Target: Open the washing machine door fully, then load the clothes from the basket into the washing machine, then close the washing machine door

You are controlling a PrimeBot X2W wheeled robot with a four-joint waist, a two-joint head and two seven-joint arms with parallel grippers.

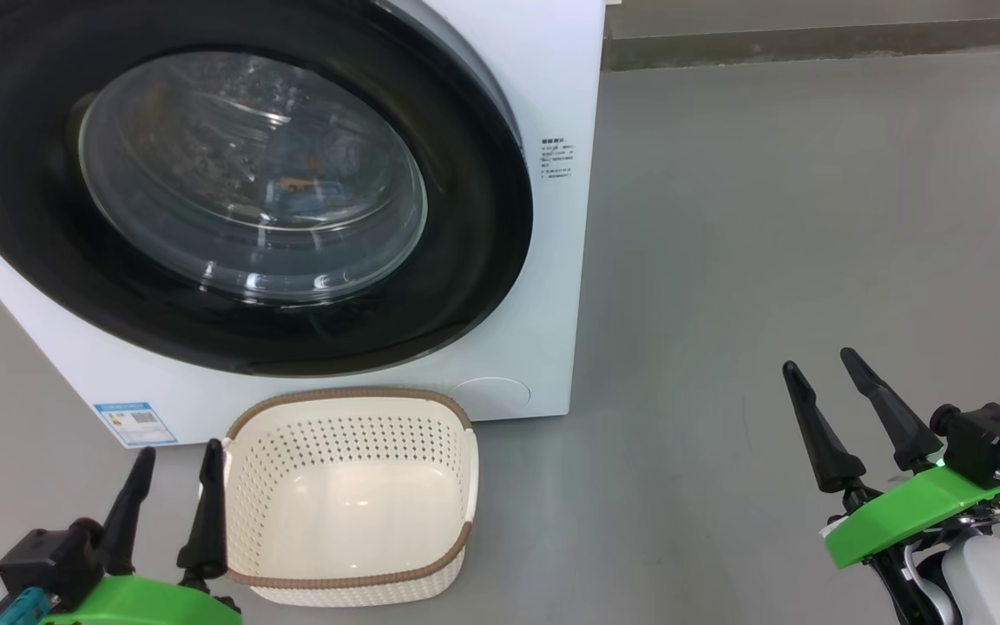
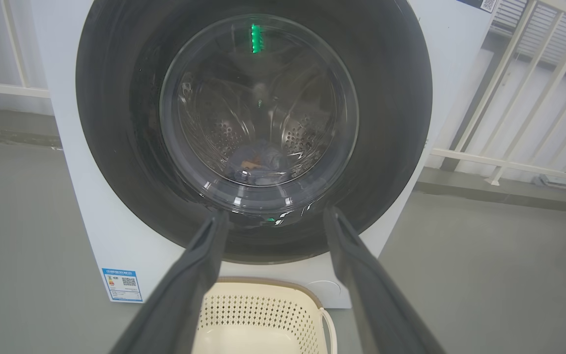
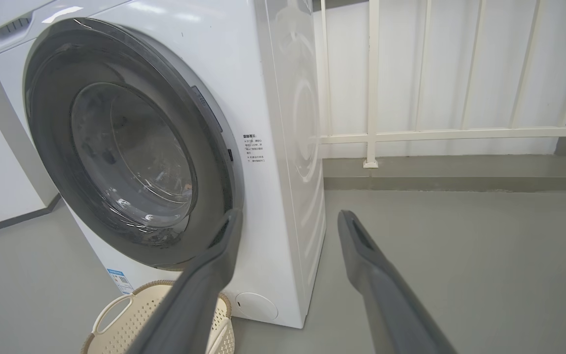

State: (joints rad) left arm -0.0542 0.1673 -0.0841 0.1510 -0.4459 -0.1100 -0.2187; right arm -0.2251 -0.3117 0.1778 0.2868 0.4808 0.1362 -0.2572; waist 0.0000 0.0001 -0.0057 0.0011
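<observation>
Both stood released: the left end effector [image 1: 181, 448] faced the shut door [image 1: 231, 182] head-on, nearer than the right end effector [image 1: 819, 359].

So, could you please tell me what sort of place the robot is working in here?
Probably a laundry corner or utility balcony: a white front-loading washing machine stands on a grey floor, a perforated basket before it, with a white railing alongside.

Plain grey floor [image 1: 769, 260], white railing [image 3: 440, 132] up around 1 o'clock, standing on a low concrete curb [image 3: 460, 173].
</observation>
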